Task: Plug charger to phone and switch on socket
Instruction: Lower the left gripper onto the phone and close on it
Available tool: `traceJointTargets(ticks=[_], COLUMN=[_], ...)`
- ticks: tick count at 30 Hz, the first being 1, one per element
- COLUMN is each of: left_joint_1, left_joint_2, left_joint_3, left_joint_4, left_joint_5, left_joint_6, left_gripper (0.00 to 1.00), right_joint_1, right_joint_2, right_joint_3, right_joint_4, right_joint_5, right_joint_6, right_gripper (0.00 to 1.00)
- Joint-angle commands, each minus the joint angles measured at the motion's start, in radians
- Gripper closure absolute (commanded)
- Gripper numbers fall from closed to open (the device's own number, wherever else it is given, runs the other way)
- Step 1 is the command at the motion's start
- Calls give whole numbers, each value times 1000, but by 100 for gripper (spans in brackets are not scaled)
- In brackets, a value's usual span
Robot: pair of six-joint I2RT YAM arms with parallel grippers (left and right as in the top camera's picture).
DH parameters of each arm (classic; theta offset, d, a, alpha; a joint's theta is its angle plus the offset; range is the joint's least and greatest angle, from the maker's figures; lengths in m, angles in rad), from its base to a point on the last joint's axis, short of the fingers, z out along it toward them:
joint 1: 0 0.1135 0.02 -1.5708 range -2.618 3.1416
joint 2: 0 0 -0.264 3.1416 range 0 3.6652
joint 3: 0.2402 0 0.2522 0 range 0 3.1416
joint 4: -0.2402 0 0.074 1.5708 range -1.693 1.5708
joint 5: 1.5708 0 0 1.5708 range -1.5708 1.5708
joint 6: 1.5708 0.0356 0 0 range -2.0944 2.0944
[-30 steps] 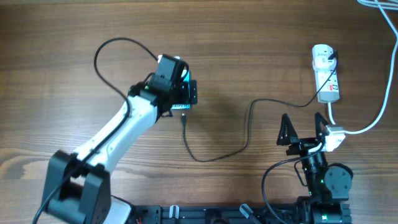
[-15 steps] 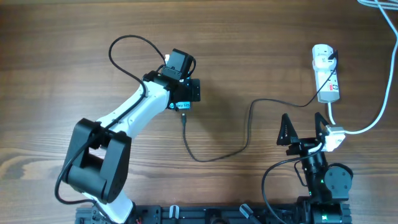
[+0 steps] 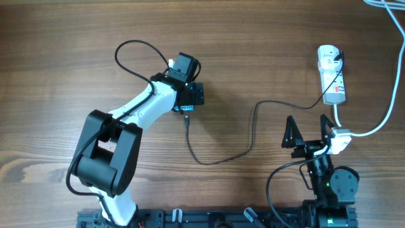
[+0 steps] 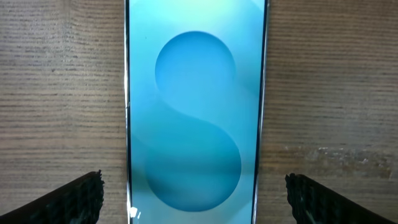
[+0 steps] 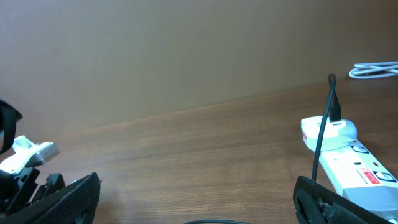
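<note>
The phone (image 4: 196, 93), turquoise screen with a round shape, lies flat on the wooden table. My left gripper (image 4: 196, 193) is open directly above it, one finger on each side, and holds nothing. In the overhead view the left gripper (image 3: 192, 94) covers most of the phone, whose white band (image 3: 184, 108) shows. The charger's plug tip (image 3: 187, 122) lies just below the phone, apart from it. Its thin black cable (image 3: 252, 136) curves right to the socket (image 3: 332, 81). My right gripper (image 3: 308, 134) is open and empty below the socket, which also shows in the right wrist view (image 5: 351, 158).
A thick white lead (image 3: 387, 114) runs from the socket past the white camera on my right gripper to the table's right edge. A black plug (image 5: 334, 102) stands in the socket. A loop of the left arm's own black cable (image 3: 130, 54) lies left of the phone.
My left arm has come down and its gripper has settled over the phone. The right arm, the charger cable and the socket have not moved.
</note>
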Motion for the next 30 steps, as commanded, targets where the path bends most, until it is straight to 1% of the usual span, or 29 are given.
traceJointTargets(ticks=[1, 10, 17, 27, 30], left_joint_1=[3, 3, 3, 3, 3], left_joint_2=[23, 85, 87, 87, 87], left_joint_3=[15, 15, 15, 15, 15], left_joint_4=[11, 11, 5, -13, -13], left_joint_5=[-20, -21, -20, -20, -16], left_joint_6=[-8, -5, 48, 48, 47], left_gripper=[0, 0, 2, 14, 16], right_joint_1=[-3, -3, -3, -3, -3], right_joint_2=[-12, -12, -12, -12, -12], right_joint_3=[-1, -1, -1, -1, -1], right_joint_4=[3, 3, 3, 3, 3], right_joint_5=[10, 10, 11, 11, 10], right_joint_6=[8, 8, 8, 8, 8], right_gripper=[0, 0, 0, 0, 0])
